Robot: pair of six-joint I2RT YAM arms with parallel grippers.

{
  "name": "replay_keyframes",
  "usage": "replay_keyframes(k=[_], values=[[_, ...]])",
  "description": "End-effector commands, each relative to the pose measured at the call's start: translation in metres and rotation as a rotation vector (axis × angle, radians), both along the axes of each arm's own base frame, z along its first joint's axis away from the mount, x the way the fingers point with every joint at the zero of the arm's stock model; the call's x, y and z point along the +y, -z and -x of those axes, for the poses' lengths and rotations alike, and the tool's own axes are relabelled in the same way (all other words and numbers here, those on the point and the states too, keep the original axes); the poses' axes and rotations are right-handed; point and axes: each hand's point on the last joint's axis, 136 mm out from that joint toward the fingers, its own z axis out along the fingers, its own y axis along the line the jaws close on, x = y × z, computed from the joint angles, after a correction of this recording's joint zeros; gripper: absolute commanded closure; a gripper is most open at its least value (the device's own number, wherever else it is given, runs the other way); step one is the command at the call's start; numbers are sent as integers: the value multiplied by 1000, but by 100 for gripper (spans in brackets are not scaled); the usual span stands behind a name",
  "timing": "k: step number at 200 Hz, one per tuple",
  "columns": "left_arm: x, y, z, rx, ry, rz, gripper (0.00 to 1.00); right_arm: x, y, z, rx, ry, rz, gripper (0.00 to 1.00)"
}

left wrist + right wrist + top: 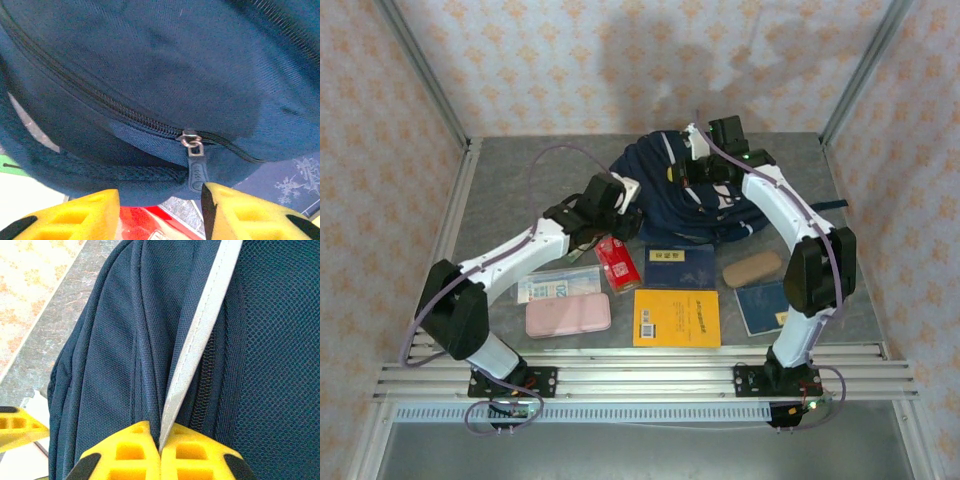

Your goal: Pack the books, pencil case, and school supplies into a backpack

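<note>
The navy backpack [692,200] lies at the back middle of the table. My right gripper [161,446] is shut on its white-grey stripe [200,335], beside a closed zipper. My left gripper [160,212] is open at the backpack's [165,65] lower edge, and the zipper pull [196,170] hangs just against the inner face of its right finger. A red packet [142,220] lies under those fingers. In front lie an orange-yellow book [676,317], two navy books [680,266] [763,306], the pink pencil case [568,315], a pale blue packet [556,287], the red packet [617,263] and a tan piece [752,268].
Metal rails [650,378] run along the near edge by the arm bases. Patterned walls close in the left, back and right sides. Bare grey table [510,190] lies left of the backpack.
</note>
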Motion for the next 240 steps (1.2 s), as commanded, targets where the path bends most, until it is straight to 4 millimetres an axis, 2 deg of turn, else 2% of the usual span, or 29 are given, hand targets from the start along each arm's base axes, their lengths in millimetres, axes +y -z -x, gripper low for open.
replay_keyframes(k=[1, 68, 102, 128, 179, 224, 240], values=[[-14, -16, -7, -43, 3, 29, 51, 9, -67, -1, -176, -33, -120, 100], [-28, -7, -9, -38, -9, 12, 50, 11, -67, 0, -166, -36, -137, 100], [-20, 4, -20, -51, -71, -67, 54, 13, -78, 6, -172, -53, -173, 100], [-8, 3, -28, -89, -125, -130, 61, 12, -82, 9, -185, -55, -178, 100], [2, 3, -31, -113, -139, -189, 83, 12, -86, 12, -197, -58, -183, 100], [4, 2, -28, -123, -128, -194, 95, 12, -84, 13, -196, -62, -180, 100], [7, -1, -28, -125, -127, -184, 96, 11, -81, 14, -195, -61, -173, 100]])
